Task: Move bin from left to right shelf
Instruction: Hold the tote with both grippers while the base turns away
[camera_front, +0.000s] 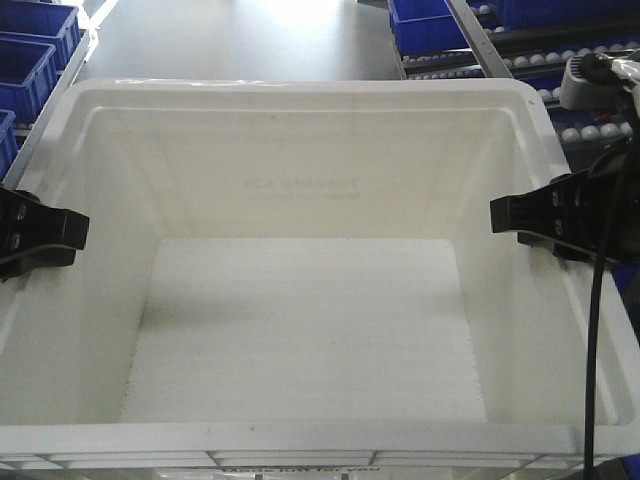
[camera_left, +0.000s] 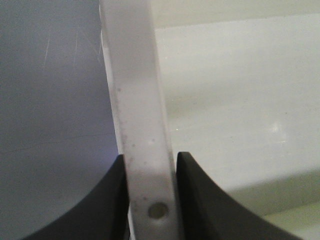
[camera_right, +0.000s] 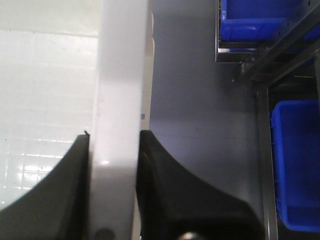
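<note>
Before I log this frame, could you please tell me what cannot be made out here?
Front view: the print on the bin's near side is cut off by the bottom edge.
Front view: the lettering on its far wall is too faint to read.
Front view: whatever is under the bin is hidden by its floor.
Front view: the left gripper and right gripper run off the sides.

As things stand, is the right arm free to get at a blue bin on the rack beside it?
Probably not: the right gripper is clamped on the rim of the white bin, so it would have to let go first.
</note>
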